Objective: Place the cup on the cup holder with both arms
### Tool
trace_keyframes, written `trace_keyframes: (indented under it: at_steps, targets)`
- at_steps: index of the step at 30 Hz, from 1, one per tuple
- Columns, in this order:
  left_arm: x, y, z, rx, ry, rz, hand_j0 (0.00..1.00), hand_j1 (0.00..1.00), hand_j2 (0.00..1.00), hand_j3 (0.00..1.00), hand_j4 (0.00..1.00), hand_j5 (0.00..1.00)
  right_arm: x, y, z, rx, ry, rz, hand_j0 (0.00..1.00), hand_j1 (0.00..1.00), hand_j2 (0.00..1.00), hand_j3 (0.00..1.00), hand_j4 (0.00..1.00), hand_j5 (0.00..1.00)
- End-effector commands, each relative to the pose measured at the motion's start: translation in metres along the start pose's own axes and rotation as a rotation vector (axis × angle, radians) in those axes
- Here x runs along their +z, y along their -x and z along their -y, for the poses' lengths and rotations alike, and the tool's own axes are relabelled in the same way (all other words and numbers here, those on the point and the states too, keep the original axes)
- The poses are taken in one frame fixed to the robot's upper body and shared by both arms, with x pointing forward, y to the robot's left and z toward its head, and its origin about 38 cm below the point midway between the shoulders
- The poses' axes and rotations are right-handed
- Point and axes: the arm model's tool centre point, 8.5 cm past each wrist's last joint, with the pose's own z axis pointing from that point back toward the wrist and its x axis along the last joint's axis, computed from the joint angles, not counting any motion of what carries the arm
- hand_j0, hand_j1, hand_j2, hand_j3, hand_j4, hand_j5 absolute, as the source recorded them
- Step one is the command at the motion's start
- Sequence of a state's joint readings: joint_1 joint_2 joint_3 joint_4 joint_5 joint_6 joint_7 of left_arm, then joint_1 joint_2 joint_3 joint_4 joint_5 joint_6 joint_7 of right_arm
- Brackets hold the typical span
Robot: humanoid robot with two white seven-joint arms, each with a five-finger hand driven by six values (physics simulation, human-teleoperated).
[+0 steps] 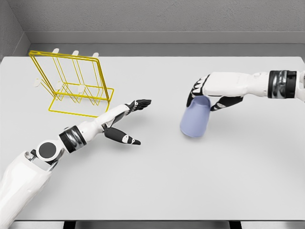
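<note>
We see an evenly lit, bright render with soft light that seems to come from above. The table (157,186) shows faint, diffuse shadows under the cup (195,118) and the yellow rack (71,86) (no hard edges anywhere). We find everything sharp, with no glare, blur or edge distortion.

The right hand (209,93) covers the upper rim of the cup (195,117). The right arm is cut at the right edge, the left arm at the lower left corner. The tabletop (190,181) runs past both side edges.
</note>
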State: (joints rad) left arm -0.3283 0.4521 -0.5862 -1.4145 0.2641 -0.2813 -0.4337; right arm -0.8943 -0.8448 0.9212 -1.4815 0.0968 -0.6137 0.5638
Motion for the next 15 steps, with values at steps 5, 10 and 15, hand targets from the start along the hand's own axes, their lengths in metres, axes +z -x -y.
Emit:
trace_keyframes:
  at_steps: [5, 10, 15]
  targets:
    - [0.000, 0.000, -0.001, 0.004, -0.002, 0.002, 1.00, 1.00, 1.00, 1.00, 1.00, 1.00, -0.013, -0.005, 0.003, -0.006, 0.015, 0.032, 0.66, 0.66, 0.66, 0.66, 0.66, 0.66]
    - [0.000, 0.000, -0.001, 0.004, -0.002, 0.002, 1.00, 1.00, 1.00, 1.00, 1.00, 1.00, -0.021, -0.009, 0.006, -0.002, 0.023, 0.052, 0.66, 0.66, 0.66, 0.66, 0.66, 0.66]
    - [0.000, 0.000, -0.001, 0.004, -0.002, 0.002, 1.00, 1.00, 1.00, 1.00, 1.00, 1.00, -0.031, -0.013, 0.006, -0.003, 0.027, 0.074, 0.66, 0.66, 0.66, 0.66, 0.66, 0.66]
